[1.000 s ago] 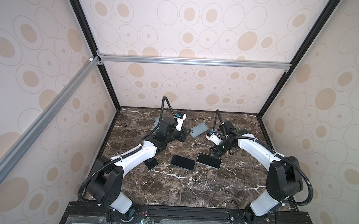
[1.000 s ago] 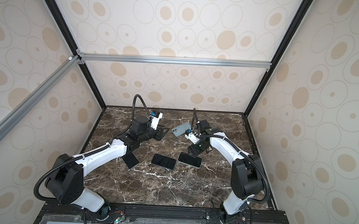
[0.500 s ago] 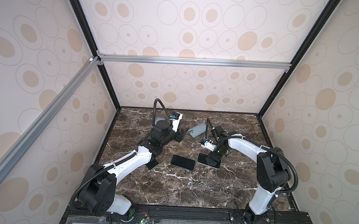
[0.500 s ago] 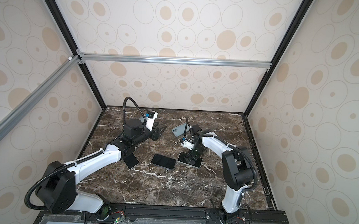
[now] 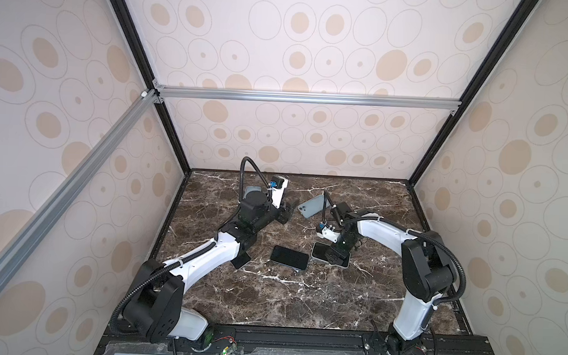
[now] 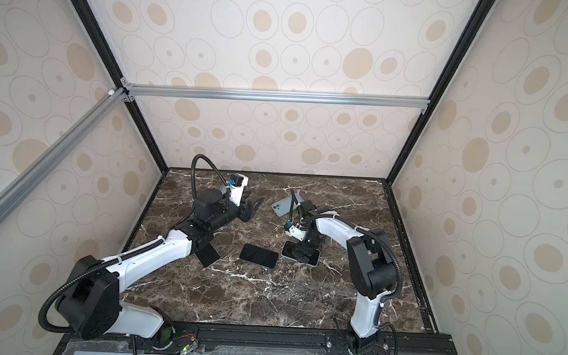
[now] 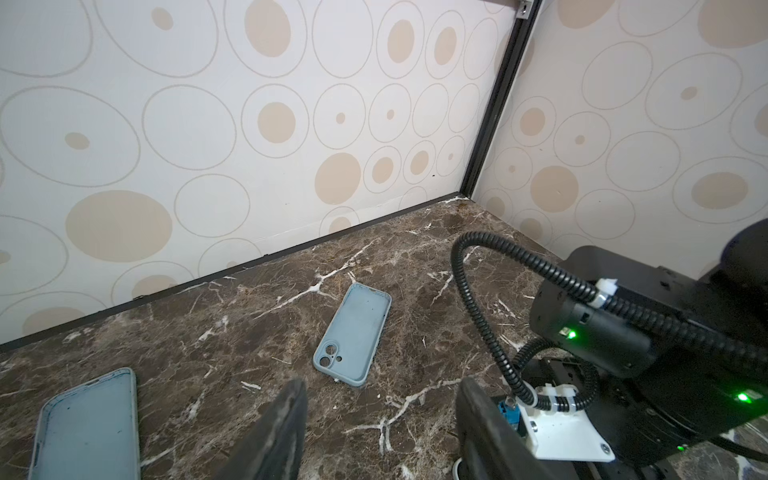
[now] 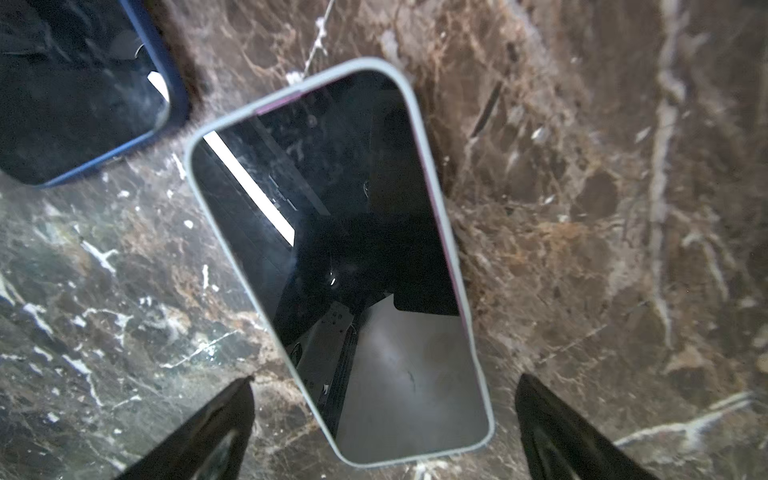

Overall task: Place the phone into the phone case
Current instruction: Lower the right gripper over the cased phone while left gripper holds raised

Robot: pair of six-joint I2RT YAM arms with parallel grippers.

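A phone in a pale grey-blue phone case (image 8: 336, 257) lies screen up on the marble, a thin pink edge showing inside the case rim; in both top views it sits right of centre (image 5: 318, 252) (image 6: 315, 259). My right gripper (image 8: 386, 377) (image 5: 333, 254) hovers just over its near end, open, one finger on either side and touching nothing. An empty blue-grey case (image 7: 353, 334) (image 5: 313, 206) lies further back. My left gripper (image 7: 380, 399) (image 5: 289, 210) stands open short of that case, holding nothing.
A dark phone in a navy case (image 8: 75, 91) (image 5: 289, 257) lies close beside the pale-cased phone. Another empty pale case (image 7: 87, 424) (image 5: 250, 191) rests behind the left arm. A flat black piece (image 5: 241, 260) sits under the left forearm. Walls close in the back and sides.
My right gripper has come almost straight down over the cased phone, opening wide. My left gripper has opened wider and its wrist has shifted slightly left.
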